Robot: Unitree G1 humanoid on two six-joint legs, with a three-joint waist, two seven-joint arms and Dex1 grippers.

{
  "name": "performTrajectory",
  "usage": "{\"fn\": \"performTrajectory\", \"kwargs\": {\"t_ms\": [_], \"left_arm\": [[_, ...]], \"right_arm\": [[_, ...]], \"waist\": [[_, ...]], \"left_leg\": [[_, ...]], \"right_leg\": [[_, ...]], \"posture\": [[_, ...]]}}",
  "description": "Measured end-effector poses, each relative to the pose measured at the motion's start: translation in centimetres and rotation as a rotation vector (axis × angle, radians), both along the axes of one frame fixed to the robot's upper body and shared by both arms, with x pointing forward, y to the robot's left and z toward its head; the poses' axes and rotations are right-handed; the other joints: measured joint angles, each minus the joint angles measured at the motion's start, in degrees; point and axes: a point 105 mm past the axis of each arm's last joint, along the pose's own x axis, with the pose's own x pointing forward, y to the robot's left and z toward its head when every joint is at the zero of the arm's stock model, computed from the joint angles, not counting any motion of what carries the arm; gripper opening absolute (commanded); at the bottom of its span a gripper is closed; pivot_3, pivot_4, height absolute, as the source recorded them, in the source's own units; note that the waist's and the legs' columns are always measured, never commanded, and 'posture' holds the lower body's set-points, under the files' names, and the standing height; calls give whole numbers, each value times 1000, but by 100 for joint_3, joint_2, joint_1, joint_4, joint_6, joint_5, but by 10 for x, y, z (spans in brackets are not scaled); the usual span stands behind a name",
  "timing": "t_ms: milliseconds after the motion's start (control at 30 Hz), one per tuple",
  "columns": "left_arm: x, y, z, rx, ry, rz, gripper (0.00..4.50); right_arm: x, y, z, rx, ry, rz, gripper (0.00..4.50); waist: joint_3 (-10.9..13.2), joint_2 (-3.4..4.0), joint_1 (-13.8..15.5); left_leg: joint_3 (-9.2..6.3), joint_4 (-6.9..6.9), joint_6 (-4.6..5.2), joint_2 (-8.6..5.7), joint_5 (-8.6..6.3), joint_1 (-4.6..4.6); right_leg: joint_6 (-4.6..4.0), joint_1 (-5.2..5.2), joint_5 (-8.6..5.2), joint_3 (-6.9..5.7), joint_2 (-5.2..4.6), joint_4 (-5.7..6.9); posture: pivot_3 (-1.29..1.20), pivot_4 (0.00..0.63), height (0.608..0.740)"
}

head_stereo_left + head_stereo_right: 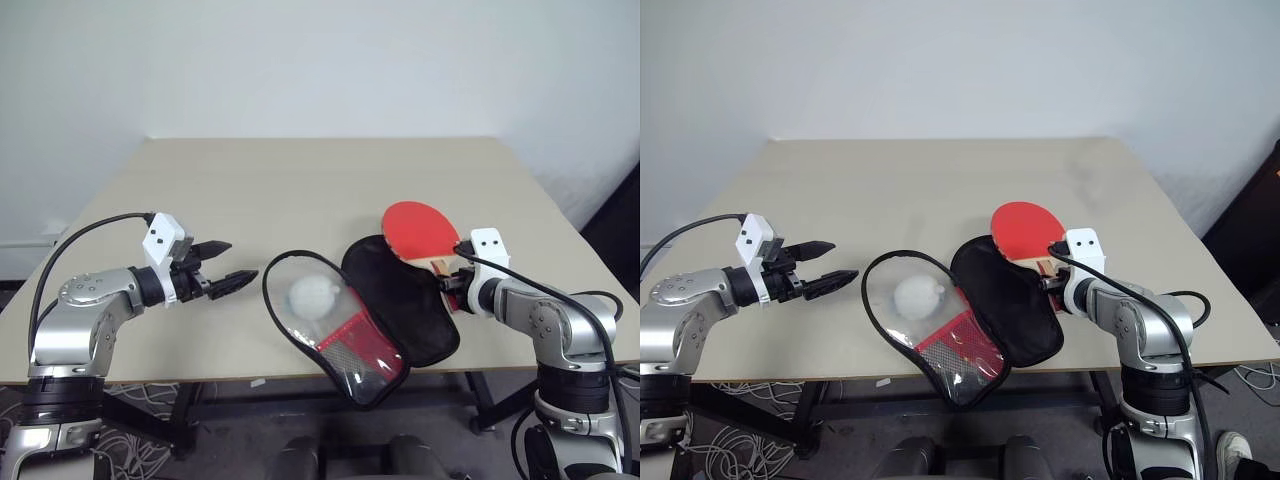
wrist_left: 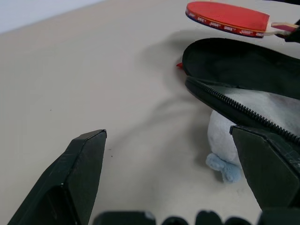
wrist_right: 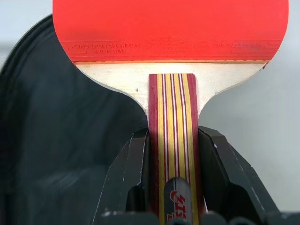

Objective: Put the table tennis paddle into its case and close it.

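Observation:
The table tennis paddle [image 1: 418,228] has a red face and a striped tan handle. My right gripper [image 1: 447,272] is shut on that handle [image 3: 172,117] and holds the paddle lifted, its face pointing away from me over the table. Its case [image 1: 400,300] lies unzipped and spread flat near the front edge. The black-lined half is just below and left of the paddle. The other half [image 1: 345,345] has a clear and red panel. My left gripper [image 1: 240,260] is open with nothing between its fingers. It hovers left of the case and points at the case's zip edge [image 2: 234,105].
A white plush thing lies under the clear-panelled half of the case. The beige table [image 1: 300,180] has bare surface behind and left of the case. Its front edge runs under the case, and cables lie on the floor beneath.

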Motion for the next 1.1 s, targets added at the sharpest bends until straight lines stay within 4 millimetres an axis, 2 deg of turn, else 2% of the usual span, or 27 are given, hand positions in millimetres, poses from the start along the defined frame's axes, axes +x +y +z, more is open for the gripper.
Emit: {"fn": "performTrajectory", "kwargs": {"t_ms": [167, 433, 600, 800, 1100], "left_arm": [[0, -1, -1, -3, 1, 0, 4500], [0, 0, -2, -3, 6, 3, 4500], [0, 0, -3, -2, 7, 8, 4500], [0, 1, -4, -2, 11, 11, 4500], [0, 1, -4, -2, 12, 11, 4500]], "right_arm": [[-17, 17, 5, -31, 23, 83, 1105], [-28, 38, -3, -12, 53, 152, 1105], [-37, 35, -21, -23, 112, 136, 1105], [-40, 28, -32, -39, 148, 111, 1105], [-34, 33, -37, -40, 144, 103, 1105]], "waist": [[0, 0, -1], [0, 0, 1], [0, -1, 0], [0, -1, 0], [0, -1, -3]], "left_leg": [[0, 0, 0, 2, 0, 0], [-1, 0, 0, 2, 0, 0], [-1, 0, 0, 2, 0, 0], [0, 0, -1, 1, 0, 0], [0, 0, -1, 2, 0, 2]], "right_leg": [[6, 0, -4, 0, 0, -1], [7, 0, -4, -2, -1, -2], [7, 0, -4, -2, -2, -2], [12, 0, -8, -2, 0, -2], [13, 0, -8, -2, 1, -2]], "posture": [[0, 0, 734], [0, 0, 734], [0, 0, 734], [0, 0, 734], [0, 0, 734]]}}
